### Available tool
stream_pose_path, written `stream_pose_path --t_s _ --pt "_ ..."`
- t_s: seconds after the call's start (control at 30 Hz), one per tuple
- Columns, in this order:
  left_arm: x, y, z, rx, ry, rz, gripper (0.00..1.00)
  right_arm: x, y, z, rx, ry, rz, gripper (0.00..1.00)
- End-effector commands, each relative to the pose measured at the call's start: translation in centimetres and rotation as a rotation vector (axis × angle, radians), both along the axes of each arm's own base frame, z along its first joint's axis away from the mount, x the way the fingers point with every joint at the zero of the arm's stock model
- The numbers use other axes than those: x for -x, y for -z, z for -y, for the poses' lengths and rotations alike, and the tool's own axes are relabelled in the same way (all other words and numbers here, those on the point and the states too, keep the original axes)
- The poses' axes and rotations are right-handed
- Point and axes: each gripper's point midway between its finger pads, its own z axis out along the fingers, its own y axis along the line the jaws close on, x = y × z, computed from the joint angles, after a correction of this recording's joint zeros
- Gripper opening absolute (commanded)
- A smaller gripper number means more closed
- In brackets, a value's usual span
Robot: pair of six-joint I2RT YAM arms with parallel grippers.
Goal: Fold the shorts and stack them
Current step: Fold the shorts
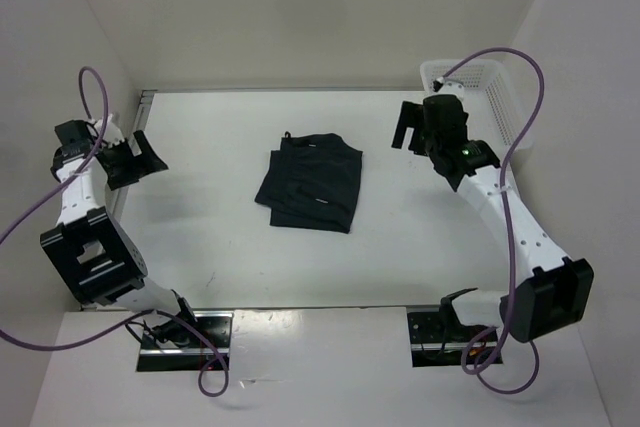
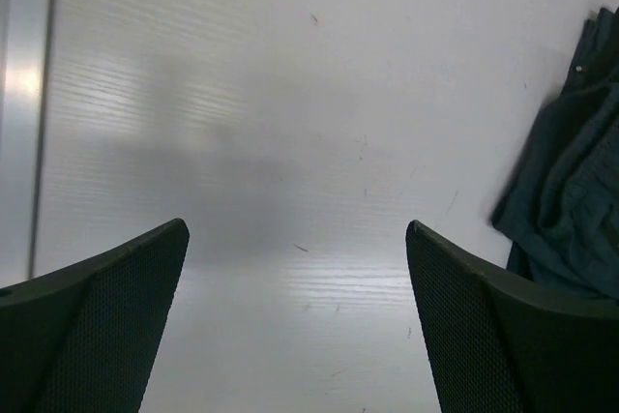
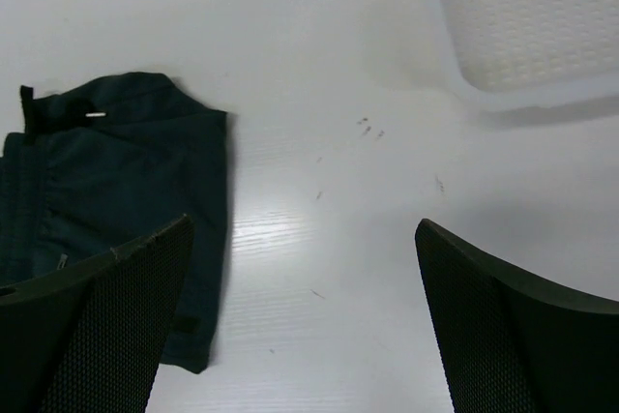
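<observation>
Shorts [image 1: 312, 182] folded, mid counter [image 1: 220, 247]. L pincer [image 1: 138, 162] + R pincer [image 1: 412, 132] both wide open, empty, clear of cloth. Fold step looks done; nxt prob needs regrasp to stack.

Left pincer [image 1: 133, 159] at far left, right pincer [image 1: 412, 127] at far right: both lifted, aimed downward, jaws spread wide, nothing held.
</observation>
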Motion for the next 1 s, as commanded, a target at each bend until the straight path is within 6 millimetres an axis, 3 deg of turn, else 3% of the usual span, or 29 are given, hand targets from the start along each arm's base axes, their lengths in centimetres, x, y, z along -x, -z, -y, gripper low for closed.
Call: stream_pose_path --t_s 0.0,0.13,0.23,0.97 --pt "0.0 -2.1 -1.9 -0.113 -0.032 0.073 1.0 1.9 -1.5 3.1 0.03 0.091 0.038 1.0" --pt "0.4 -1.6 -1.6 -0.106 -0.032 0.063 1.0 2.8 -0.9 4.6 0.077 0.131 0.014 1.0" --pt "0.5 -2.4 -1.5 -0.117 -0.032 0.081 1.0 3.3 -0.9 4.9 0.081 0.139 0.018 1.0" --pt "1.9 -2.2 -1.4 -0.14 -0.056 0.057 1.0 3.7 -0.7 4.9 0.086 0.123 0.034 1.0"
